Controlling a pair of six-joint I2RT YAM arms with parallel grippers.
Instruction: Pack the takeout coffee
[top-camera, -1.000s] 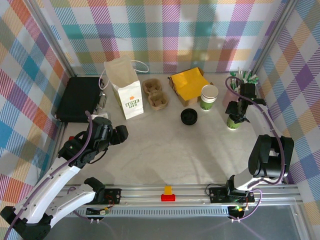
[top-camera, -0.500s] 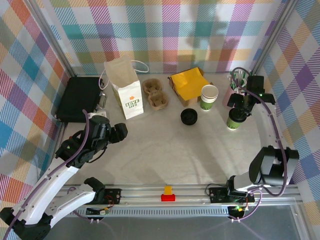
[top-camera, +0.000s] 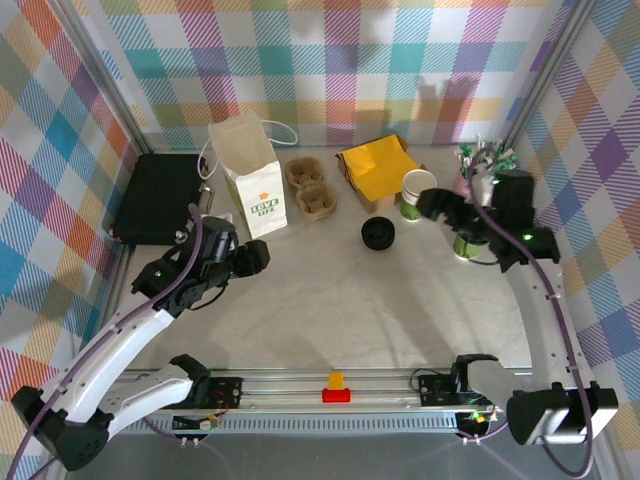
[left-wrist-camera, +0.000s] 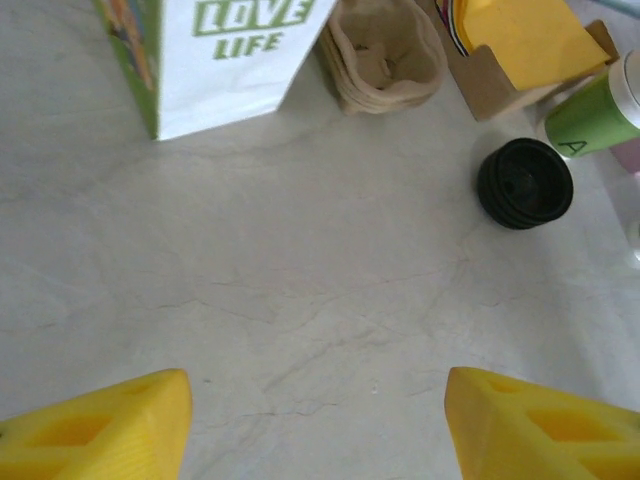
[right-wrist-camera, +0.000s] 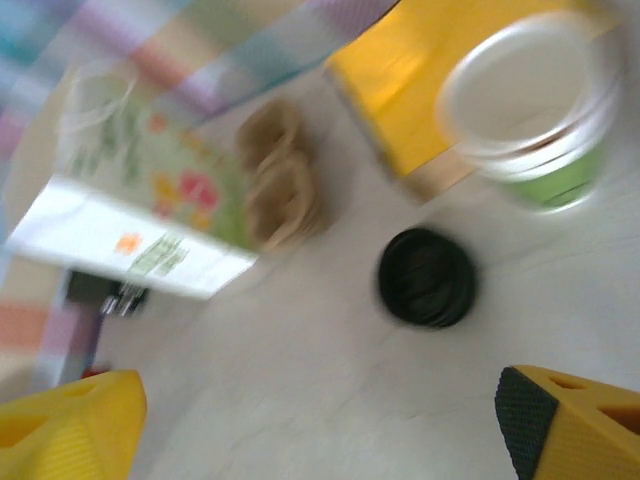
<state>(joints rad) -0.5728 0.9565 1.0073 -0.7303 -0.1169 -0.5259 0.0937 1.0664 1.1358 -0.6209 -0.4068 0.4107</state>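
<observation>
Table (left-wrist-camera: 300, 290) beneath left claw (left-wrist-camera: 318, 430), spread wide, empty, right claw (right-wrist-camera: 320, 430) also wide, empty, black lid (right-wrist-camera: 427, 277) ahead

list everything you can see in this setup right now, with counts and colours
paper bag: 1, white with green lettering, back left, upright
case: 1, black, far left beside the bag
cup carrier: brown pulp, right of the bag, possibly a stack
napkin box: 1, cardboard with yellow napkins, back centre
lidless cups: nested stack, cream and green, right of the box
lid: black, loose on the table, centre
green cup: 1, right side, top hidden behind the right arm
stirrers: green and white, back right, count unclear
block: 1, red and yellow, near rail
left arm: white and black, jaws open, empty
right arm: white and black, jaws open, empty
</observation>
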